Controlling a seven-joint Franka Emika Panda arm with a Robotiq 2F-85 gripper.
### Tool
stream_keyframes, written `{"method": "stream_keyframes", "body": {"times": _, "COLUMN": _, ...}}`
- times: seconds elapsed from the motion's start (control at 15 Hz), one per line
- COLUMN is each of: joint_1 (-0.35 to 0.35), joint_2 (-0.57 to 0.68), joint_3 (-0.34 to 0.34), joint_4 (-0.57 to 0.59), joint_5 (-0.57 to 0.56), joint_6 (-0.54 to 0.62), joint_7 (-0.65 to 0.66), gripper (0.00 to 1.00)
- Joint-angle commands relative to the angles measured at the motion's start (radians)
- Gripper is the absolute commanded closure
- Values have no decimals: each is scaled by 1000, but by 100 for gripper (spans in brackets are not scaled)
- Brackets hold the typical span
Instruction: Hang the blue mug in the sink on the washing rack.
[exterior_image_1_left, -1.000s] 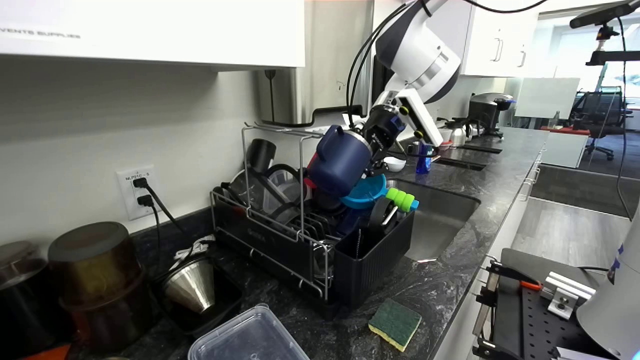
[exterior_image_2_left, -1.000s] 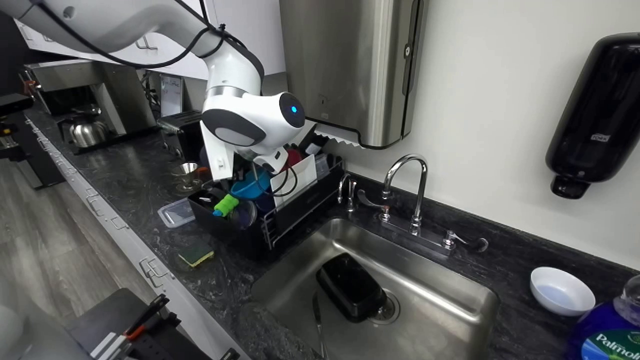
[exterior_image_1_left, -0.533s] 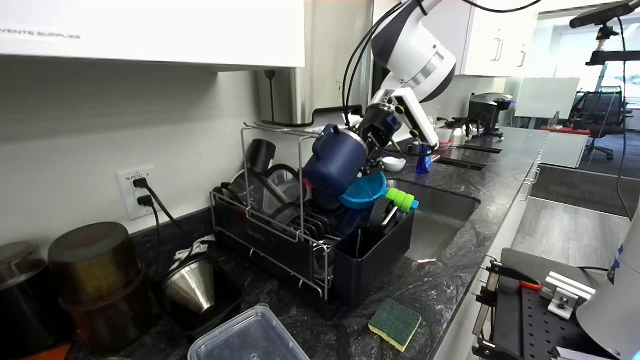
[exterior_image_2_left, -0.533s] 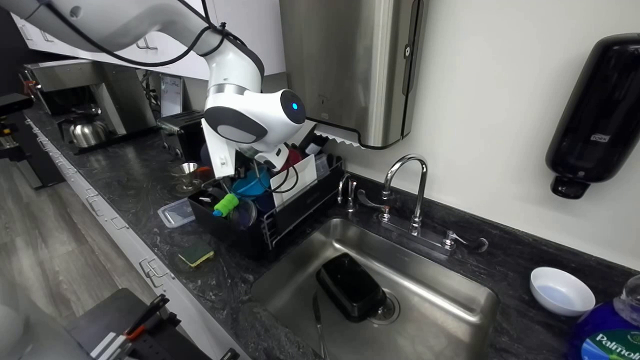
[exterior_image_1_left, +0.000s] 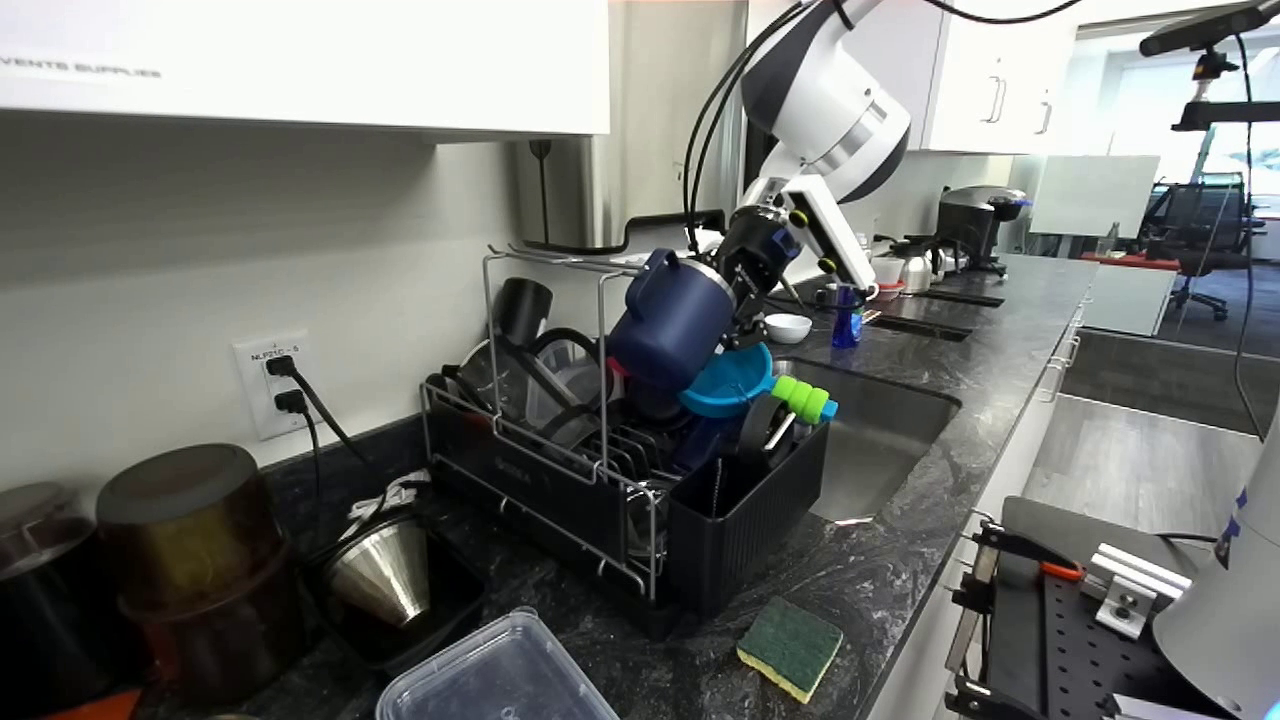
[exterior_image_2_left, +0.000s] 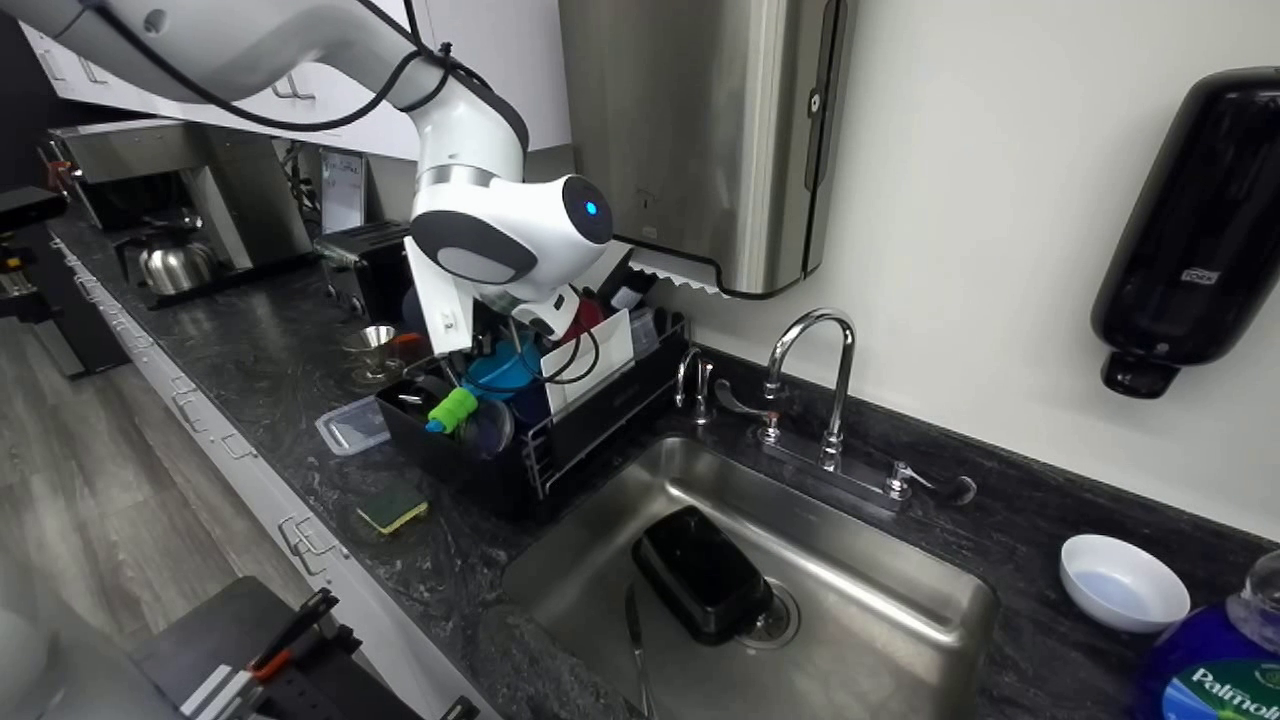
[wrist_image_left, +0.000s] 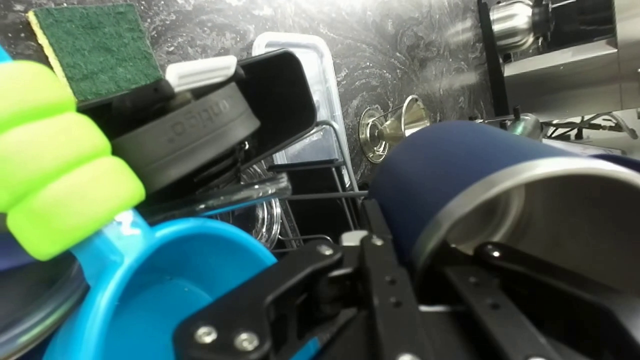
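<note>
The dark blue mug (exterior_image_1_left: 668, 325) is held above the washing rack (exterior_image_1_left: 530, 490), tilted, its closed base down and away from my gripper and its handle on the upper side. In the wrist view the mug (wrist_image_left: 440, 160) shows its steel rim and open mouth. My gripper (wrist_image_left: 407, 240) is shut on the mug's wall at the rim, one finger outside and one inside. In an exterior view the gripper (exterior_image_1_left: 738, 325) is partly behind the mug. The mug's base is close to the rack's upright wire; I cannot tell whether they touch. The arm hides the mug in an exterior view.
The rack holds a blue strainer (exterior_image_1_left: 728, 385) with a green grip (exterior_image_1_left: 803, 398), a white board (exterior_image_2_left: 590, 362) and dark dishes. The sink (exterior_image_2_left: 880, 620) holds a black container (exterior_image_2_left: 702, 575) and a knife. A sponge (exterior_image_1_left: 790, 648) and plastic lid (exterior_image_1_left: 500, 670) lie on the counter.
Over the last second my gripper and the mug have shifted slightly left in an exterior view, toward the rack's wire frame. They have hardly moved in the last half second.
</note>
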Motion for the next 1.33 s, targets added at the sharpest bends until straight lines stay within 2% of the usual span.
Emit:
{"method": "stream_keyframes", "body": {"times": 0.0, "joint_1": -5, "joint_2": 21, "joint_3": 6, "joint_4": 23, "joint_5": -21, "joint_6": -6, "joint_7": 27, "gripper": 98}}
{"method": "stream_keyframes", "body": {"times": 0.47, "joint_1": -5, "joint_2": 39, "joint_3": 5, "joint_4": 31, "joint_5": -27, "joint_6": -7, "joint_7": 33, "gripper": 98}}
{"method": "stream_keyframes", "body": {"times": 0.53, "joint_1": -6, "joint_2": 40, "joint_3": 5, "joint_4": 32, "joint_5": -25, "joint_6": -6, "joint_7": 33, "gripper": 69}}
{"method": "stream_keyframes", "body": {"times": 0.67, "joint_1": -6, "joint_2": 40, "joint_3": 5, "joint_4": 33, "joint_5": -27, "joint_6": -6, "joint_7": 33, "gripper": 62}}
{"method": "stream_keyframes", "body": {"times": 1.0, "joint_1": -7, "joint_2": 33, "joint_3": 3, "joint_4": 40, "joint_5": -33, "joint_6": -8, "joint_7": 37, "gripper": 25}}
{"method": "stream_keyframes", "body": {"times": 1.27, "joint_1": -14, "joint_2": 23, "joint_3": -5, "joint_4": 54, "joint_5": -53, "joint_6": -19, "joint_7": 43, "gripper": 1}}
